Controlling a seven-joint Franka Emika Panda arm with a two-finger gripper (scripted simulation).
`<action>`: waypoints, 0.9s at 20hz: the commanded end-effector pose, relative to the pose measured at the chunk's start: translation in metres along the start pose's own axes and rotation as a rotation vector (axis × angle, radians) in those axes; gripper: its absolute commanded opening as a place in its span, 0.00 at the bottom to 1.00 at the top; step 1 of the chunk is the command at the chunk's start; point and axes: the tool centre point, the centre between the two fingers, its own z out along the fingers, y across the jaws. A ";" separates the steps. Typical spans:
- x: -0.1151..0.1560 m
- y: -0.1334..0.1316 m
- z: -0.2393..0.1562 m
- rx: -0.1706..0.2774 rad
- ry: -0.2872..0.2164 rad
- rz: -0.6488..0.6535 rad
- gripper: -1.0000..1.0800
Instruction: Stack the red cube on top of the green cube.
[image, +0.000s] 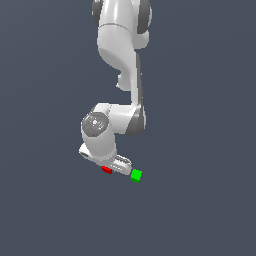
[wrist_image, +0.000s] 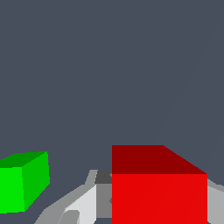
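Low over the floor (image: 45, 210), the white gripper (image: 114, 167) hangs at the end of the Franka arm (image: 120, 55). The red cube (image: 106, 170) sits between its fingers (wrist_image: 83, 205), filling the gap in the wrist view, though whether the pads actually press it cannot be told. The floor is a plain grey-blue ground with no visible edge, open on all sides. The green cube (image: 136, 175) rests on it just beside the gripper, toward the exterior view's right, apart from the red one.
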 end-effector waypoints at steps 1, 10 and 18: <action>0.000 0.000 -0.019 0.000 0.001 0.000 0.00; 0.001 0.000 -0.048 0.000 0.001 0.000 0.00; -0.003 -0.017 -0.039 0.001 0.003 0.000 0.00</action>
